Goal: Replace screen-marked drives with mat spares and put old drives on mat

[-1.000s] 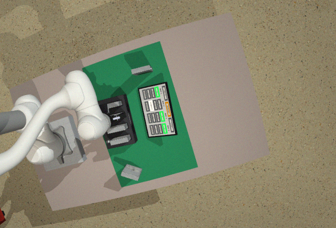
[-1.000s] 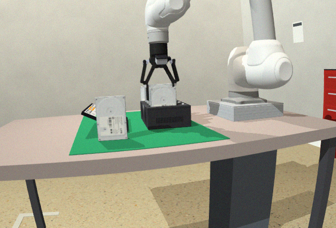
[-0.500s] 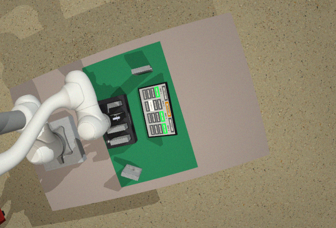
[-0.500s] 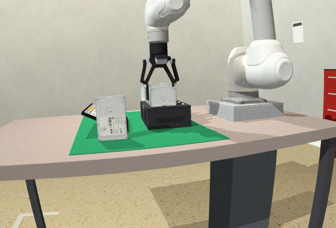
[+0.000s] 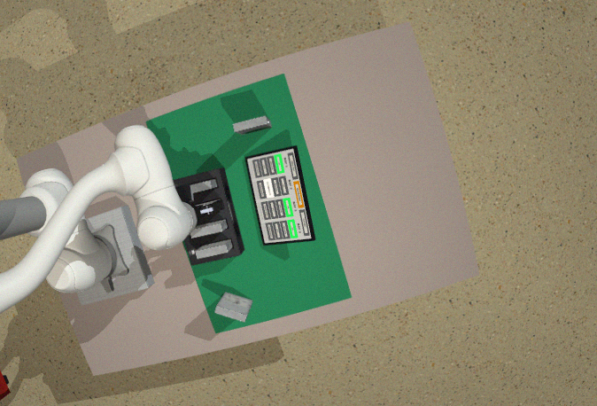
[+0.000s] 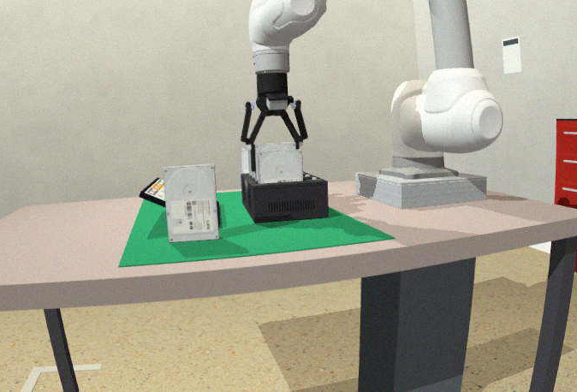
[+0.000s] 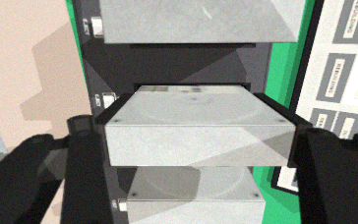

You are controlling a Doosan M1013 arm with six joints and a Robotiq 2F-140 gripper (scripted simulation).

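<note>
The claw [image 5: 205,209] [image 6: 276,144] [image 7: 192,107] points straight down over the dock [image 5: 235,224] [image 6: 291,203] [image 7: 197,64], grasping a drive [image 7: 201,144] by its two narrow side edges. That drive stands in its bay directly below the palm; whether it has lifted at all, I cannot tell. Beside the claw on one flank is the end drive [image 5: 204,185] [image 6: 280,166] [image 7: 199,22]; on the other, the next drive [image 5: 208,229] [image 7: 197,211].

Beyond one fingertip is the tilted screen [image 5: 280,193] [image 6: 152,189]. Its second row has a white cell where the other rows show green, so this bay looks like the marked one; the lettering is too small to confirm. The two spares, an upright spare [image 5: 251,124] [image 6: 191,203] and a second spare [image 5: 233,307], stand on the mat [image 5: 308,272] [image 6: 344,231], well apart from the claw on opposite sides.

The step in hand seems to be taking hold before extraction. A good pull would be slow and vertical, with even pressure from both pads—any tilt or twist could nudge a neighbour or raise the dock. Once the drive clears the bay, it should travel high over the others to an open stretch of mat.
</note>
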